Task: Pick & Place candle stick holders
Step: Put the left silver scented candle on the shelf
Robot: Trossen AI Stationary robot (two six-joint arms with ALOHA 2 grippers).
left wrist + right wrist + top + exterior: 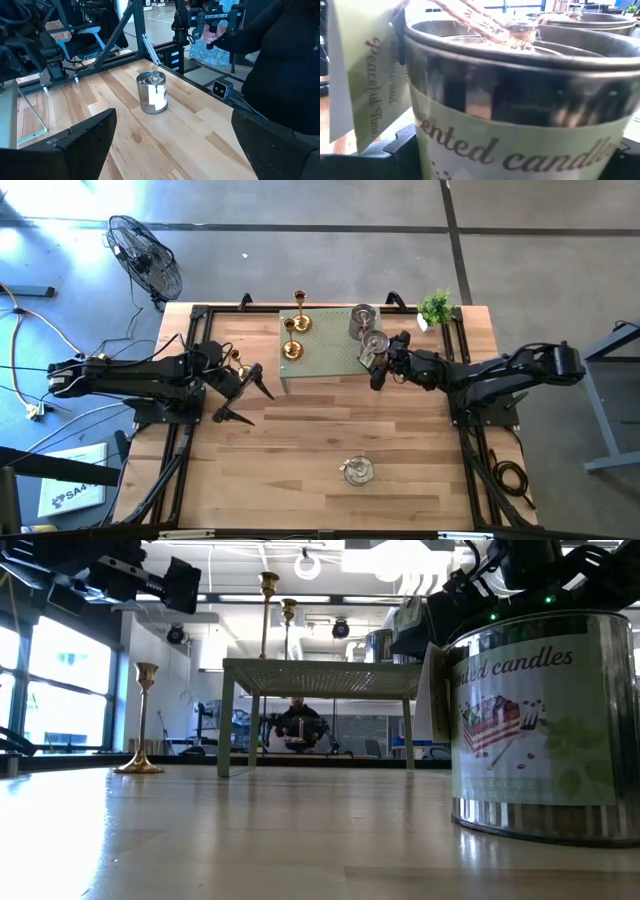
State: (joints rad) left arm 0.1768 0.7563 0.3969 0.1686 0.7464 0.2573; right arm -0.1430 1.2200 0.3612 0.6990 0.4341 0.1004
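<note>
On the green mesh stand [300, 375] at the table's far middle stand two gold candle stick holders [299, 315] [291, 346] and two silvery tin holders [362, 320] [375, 342]. A third gold one [240, 360] stands on the table beside my left gripper [246, 400], which is open and holds nothing. A third tin [358, 471] stands near the front edge and also shows in the left wrist view [152, 92]. My right gripper [375, 370] is open. It is right up against the nearer tin [520, 100] on the stand, a dark finger [400, 150] low on either side. My right gripper comes level at the labelled side wall [485, 145] of the nearer tin on the stand, from the table's right. Whether its fingers touch the tin, I cannot tell. The tin stands upright on the stand.
A small green potted plant [436, 307] stands at the table's far right corner. A person [285, 75] is beyond the table's near edge, with a hand on a controller [215, 27]. Bare wood lies between the stand and the front tin.
</note>
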